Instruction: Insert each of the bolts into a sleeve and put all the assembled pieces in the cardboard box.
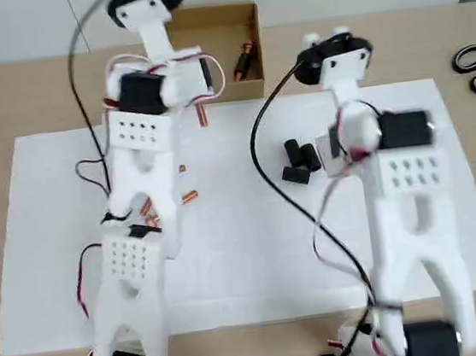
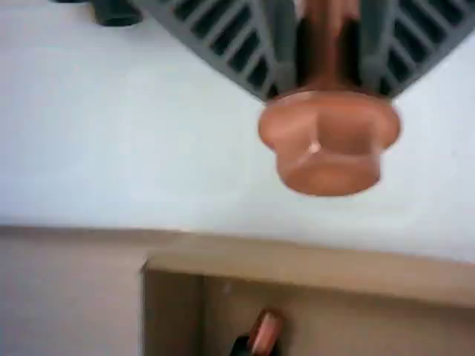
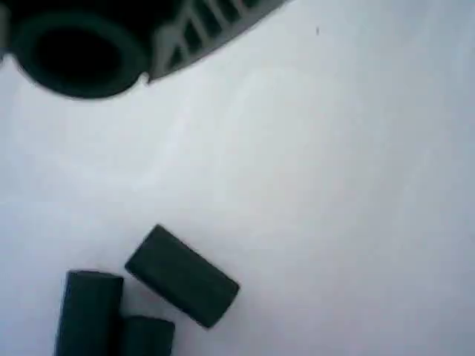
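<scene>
The left arm lies extended across the white sheet (image 1: 247, 254) on the worktop (image 1: 6, 101), toward the cardboard box (image 1: 212, 12). Its hand (image 2: 326, 70) is clamped on a copper bolt (image 2: 326, 141), head outward, just short of the box's near wall. The right arm bends over the sheet. Its hand (image 3: 126, 44) grips a black sleeve (image 3: 78, 52) above three loose sleeves (image 3: 182, 276); in the high view the arm's own body hides that hand. An assembled piece (image 1: 246, 61) lies in the box. Spare bolts (image 1: 188, 197) lie partly under the left arm.

White printed arms (image 1: 139, 181), black servo blocks (image 1: 141, 93), hole-grid plates (image 1: 138, 131), black and red cables (image 1: 253, 142), grey ribbed pincer fingers (image 2: 215, 37).
</scene>
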`<state>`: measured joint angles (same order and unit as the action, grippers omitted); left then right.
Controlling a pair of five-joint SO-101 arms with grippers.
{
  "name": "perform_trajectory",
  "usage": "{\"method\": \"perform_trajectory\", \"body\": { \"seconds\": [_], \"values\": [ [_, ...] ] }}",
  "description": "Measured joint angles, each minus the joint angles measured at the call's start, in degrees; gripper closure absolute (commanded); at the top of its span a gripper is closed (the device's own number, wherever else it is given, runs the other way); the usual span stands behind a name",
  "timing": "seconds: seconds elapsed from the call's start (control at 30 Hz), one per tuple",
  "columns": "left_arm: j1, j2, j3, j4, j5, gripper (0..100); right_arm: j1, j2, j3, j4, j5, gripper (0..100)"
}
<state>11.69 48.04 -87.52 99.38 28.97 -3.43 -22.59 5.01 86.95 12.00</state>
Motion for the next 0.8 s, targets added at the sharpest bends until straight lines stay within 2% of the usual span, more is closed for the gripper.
{"method": "perform_trajectory", "body": {
  "seconds": [0.17, 0.37, 0.5, 0.63, 0.8],
  "values": [
    [1.4, -15.2, 13.1, 0.0, -0.6, 99, -0.2, -15.5, 0.0, 3.4, 0.0, 96.4],
    [9.4, -38.1, 34.9, 0.0, -9.8, 99, -0.3, -30.5, 5.3, 4.0, 0.0, 96.4],
    [11.6, -50.6, 48.8, -0.4, -12.2, 99, 0.1, -37.1, 14.6, 0.5, 0.0, 96.4],
    [10.5, -59.3, 60.7, -5.6, -12.1, 99, -0.2, -41.4, 26.2, -7.1, 0.0, 96.4],
    [8.4, -67.9, 74.6, -17.2, -10.4, 99, -0.2, -45.2, 39.7, -16.6, 0.0, 96.4]
  ]
}}
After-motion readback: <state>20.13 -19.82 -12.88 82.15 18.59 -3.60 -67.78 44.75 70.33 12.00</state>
